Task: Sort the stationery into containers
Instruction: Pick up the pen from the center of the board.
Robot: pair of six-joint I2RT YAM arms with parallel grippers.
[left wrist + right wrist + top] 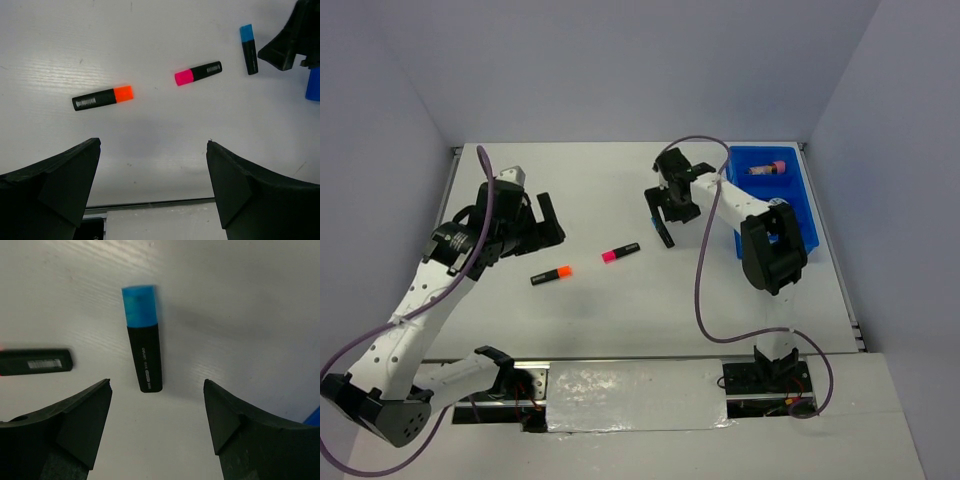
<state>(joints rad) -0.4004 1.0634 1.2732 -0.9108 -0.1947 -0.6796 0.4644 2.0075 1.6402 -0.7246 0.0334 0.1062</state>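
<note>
Three black highlighters lie on the white table. The orange-capped one [551, 274] [103, 97] and the pink-capped one [620, 252] [198, 73] lie between the arms. The blue-capped one [144, 340] [248, 49] lies just ahead of my right gripper [156, 381] [672, 222], which is open, empty and hovering over it. My left gripper [152, 142] [542, 228] is open and empty, near the orange highlighter. The blue tray [802, 190] stands at the back right with a pink patterned tube [767, 168] in it. A white disc is partly in view in the tray, beside the right arm. Thin pens are not in view.
The right arm's body [772, 245] overlaps the tray's near end. The tray's corner [314, 85] shows at the right edge of the left wrist view. White walls close the table on three sides. A taped strip [635, 395] runs between the arm bases.
</note>
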